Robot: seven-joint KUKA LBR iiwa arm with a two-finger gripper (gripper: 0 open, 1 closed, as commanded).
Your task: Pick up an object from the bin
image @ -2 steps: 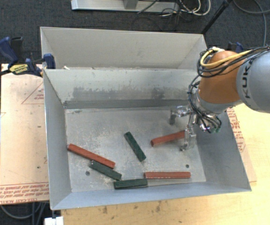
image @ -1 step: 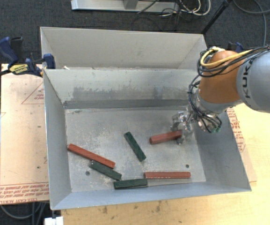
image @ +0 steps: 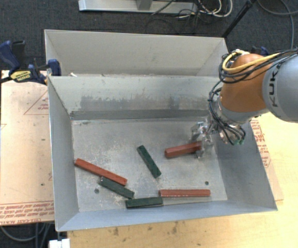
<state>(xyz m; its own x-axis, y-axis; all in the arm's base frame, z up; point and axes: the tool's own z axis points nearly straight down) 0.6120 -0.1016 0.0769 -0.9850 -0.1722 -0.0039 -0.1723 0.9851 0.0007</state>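
My gripper (image: 202, 142) is low in the right part of the bin, its fingers at the right end of a reddish-brown bar (image: 182, 150). The bar's right end runs in between the fingers, and its left end points toward the bin's middle. A dark green bar (image: 149, 161) lies slanted a little to the left of it. Another reddish-brown bar (image: 184, 193) lies flat near the front wall, below the gripper.
At the front left lie a long reddish-brown bar (image: 100, 171) and two dark green bars (image: 116, 188) (image: 144, 202). The orange-covered wrist and its cables hang over the bin's right wall.
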